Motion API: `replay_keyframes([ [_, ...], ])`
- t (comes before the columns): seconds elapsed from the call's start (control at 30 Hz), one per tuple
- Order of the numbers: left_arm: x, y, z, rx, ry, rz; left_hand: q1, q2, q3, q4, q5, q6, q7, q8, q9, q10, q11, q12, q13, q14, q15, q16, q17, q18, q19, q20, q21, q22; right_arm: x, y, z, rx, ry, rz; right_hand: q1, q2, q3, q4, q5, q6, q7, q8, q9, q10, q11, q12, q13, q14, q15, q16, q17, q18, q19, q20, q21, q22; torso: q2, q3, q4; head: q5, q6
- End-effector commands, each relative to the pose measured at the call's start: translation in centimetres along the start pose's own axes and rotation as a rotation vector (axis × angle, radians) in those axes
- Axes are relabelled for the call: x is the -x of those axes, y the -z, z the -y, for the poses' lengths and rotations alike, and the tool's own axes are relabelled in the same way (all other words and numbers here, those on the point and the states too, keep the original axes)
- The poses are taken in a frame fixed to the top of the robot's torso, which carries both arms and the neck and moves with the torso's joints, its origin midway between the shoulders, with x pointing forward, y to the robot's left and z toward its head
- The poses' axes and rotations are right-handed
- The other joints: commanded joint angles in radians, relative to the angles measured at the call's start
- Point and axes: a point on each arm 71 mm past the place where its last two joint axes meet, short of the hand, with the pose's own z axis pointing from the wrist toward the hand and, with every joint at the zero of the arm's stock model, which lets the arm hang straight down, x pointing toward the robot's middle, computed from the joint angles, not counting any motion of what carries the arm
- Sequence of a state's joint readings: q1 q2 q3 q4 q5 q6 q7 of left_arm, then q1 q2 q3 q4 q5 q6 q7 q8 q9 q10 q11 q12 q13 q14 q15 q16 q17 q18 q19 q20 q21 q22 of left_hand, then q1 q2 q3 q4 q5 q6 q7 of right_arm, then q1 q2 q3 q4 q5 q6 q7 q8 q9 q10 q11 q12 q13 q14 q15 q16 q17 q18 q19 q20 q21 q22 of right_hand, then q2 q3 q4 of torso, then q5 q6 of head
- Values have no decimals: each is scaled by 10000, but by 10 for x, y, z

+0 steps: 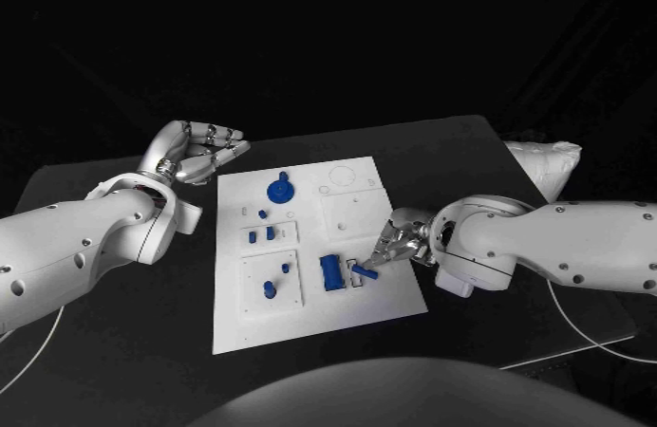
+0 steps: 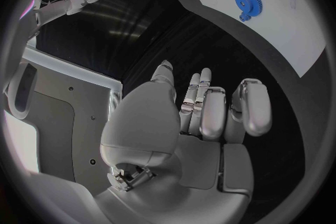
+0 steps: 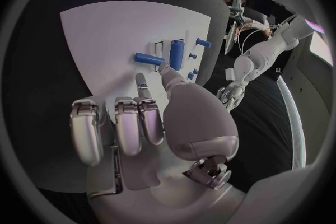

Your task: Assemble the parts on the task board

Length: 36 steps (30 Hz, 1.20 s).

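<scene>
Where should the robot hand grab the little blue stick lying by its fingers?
Probably around the middle of the little blue stick, pinching across its narrow sides from above. It lies flat on the white task board, so nothing fits underneath, and the right robot hand is already beside it.

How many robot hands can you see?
2. The left robot hand hovers beside the task board's far left corner. The right robot hand reaches over its right edge, by a small blue part.
</scene>
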<state>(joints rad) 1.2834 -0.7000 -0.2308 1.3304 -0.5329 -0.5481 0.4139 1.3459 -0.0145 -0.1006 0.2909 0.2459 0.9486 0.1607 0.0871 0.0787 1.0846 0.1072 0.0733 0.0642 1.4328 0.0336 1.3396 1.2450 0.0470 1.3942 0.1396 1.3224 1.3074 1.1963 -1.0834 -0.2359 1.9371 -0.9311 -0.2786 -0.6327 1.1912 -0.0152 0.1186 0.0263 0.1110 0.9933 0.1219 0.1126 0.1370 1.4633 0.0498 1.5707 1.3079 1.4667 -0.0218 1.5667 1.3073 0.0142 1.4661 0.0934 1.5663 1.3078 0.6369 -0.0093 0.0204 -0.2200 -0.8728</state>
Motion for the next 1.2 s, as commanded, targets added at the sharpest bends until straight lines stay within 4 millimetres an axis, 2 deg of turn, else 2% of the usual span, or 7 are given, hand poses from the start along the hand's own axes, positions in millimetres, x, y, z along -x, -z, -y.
replay_keyframes([
  [0.03,-1,0,1,-83,35,-133,8,130,-54,5,56,19,28,-67,-10,86,-12,-14,13,47,5,-22,5,103,75,1,-17,1792,-2,4,-5,605,1907,396,132,-41,-60,-34,94,32,-6,70,40,1075,-8,1,2629,1041,-42,41,2635,-142,1047,-68,45,2630,-13,-2,-11,-11,2],
  [0.4,-1,-1,1,-86,25,-134,8,130,-54,5,56,19,28,-67,-10,86,-12,-14,13,47,5,-22,5,103,75,1,-17,1792,-6,7,-12,1056,3155,689,345,-105,-58,-143,320,-168,-33,133,115,1075,-30,1,2629,1041,-50,41,2635,-142,1047,-71,45,2630,-6,3,12,-38,2],
  [0.7,-1,-1,1,-87,27,-136,23,143,-63,4,60,19,28,-72,-11,88,-13,-15,13,46,5,-24,4,103,76,0,-21,1794,-14,2,-19,1239,3614,701,549,-53,21,-259,678,-271,-30,243,203,1075,-28,1,2629,1041,-50,41,2635,-142,1047,-74,45,2630,1,-3,13,-39,2],
  [0.97,-1,0,1,-92,19,-141,30,149,-66,4,62,19,28,-73,-11,89,-13,-15,13,52,4,-14,17,99,89,0,-4,1801,-19,-2,-20,1072,3897,526,680,-28,83,-356,820,-331,-12,302,251,1075,-15,1,2629,1041,-43,41,2635,-142,1047,-71,45,2630,-2,-3,10,-31,2],
  [1.2,-1,-1,1,-99,24,-154,30,149,-66,4,62,19,28,-73,-11,89,-13,-15,13,52,4,-14,17,99,89,0,-4,1801,-21,-2,-19,973,4047,440,930,4,228,-573,1306,-366,-17,448,350,1075,-14,1,2629,1041,-35,41,2635,-142,1047,-64,45,2630,-5,-3,8,-44,2],
])
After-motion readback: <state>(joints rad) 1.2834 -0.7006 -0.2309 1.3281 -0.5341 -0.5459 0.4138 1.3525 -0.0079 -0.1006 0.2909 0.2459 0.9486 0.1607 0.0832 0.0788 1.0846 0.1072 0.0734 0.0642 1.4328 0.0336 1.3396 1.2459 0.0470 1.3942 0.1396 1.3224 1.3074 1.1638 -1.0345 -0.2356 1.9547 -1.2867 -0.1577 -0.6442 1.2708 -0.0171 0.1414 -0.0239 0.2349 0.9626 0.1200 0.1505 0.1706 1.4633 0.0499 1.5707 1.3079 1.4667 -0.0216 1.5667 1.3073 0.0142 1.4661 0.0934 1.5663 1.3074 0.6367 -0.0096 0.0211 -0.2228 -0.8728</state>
